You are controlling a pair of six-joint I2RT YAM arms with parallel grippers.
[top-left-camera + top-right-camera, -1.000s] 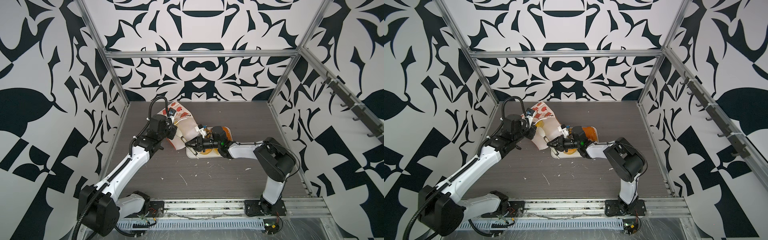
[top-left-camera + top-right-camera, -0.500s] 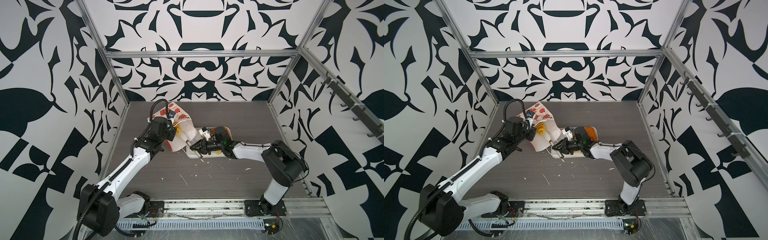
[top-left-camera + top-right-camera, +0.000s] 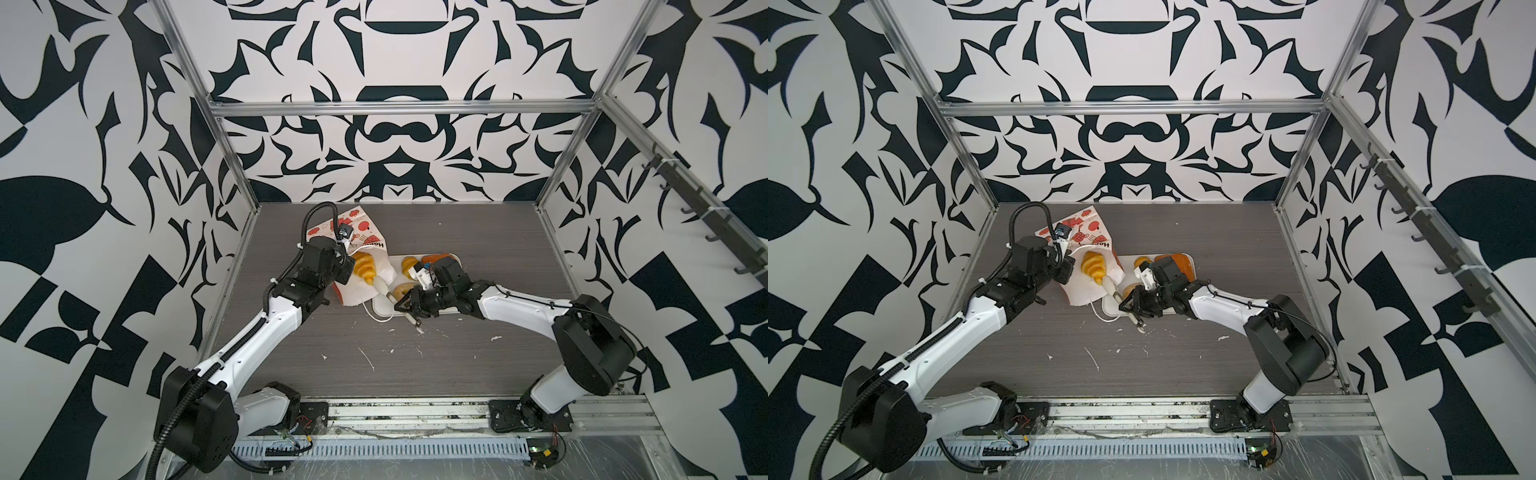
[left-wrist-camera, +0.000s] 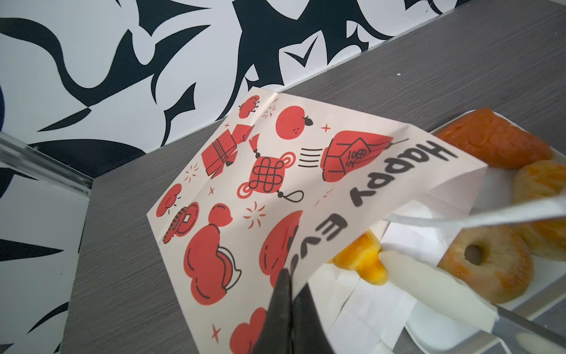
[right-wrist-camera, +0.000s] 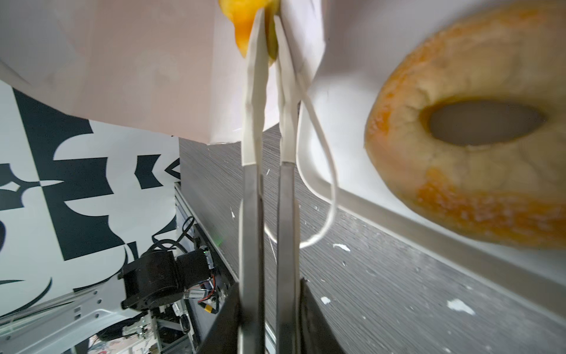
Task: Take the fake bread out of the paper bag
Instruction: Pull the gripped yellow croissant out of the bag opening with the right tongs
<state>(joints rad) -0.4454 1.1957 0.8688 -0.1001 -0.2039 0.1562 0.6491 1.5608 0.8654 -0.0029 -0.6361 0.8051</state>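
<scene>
Croissant [image 3: 365,268] looks light and squashy; tongs [image 3: 381,286] clamped in my right gripper [image 3: 408,309] straddle its tapered end, my left gripper [image 4: 288,291] pinching the paper bag [image 4: 232,190].

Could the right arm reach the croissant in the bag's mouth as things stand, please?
Probably yes: the tongs in the right pincer touch the croissant, and the left pincer holds the paper bag's mouth open.

The bag [image 4: 245,190] is matt, creased paper with red print. The tongs [image 5: 251,230] have brushed metal arms and smooth white tips; the doughnut [image 5: 459,190] looks grainy and dull. The tray [image 5: 352,147] is smooth white plastic, the counter [image 4: 398,76] matt grey wood grain.
</scene>
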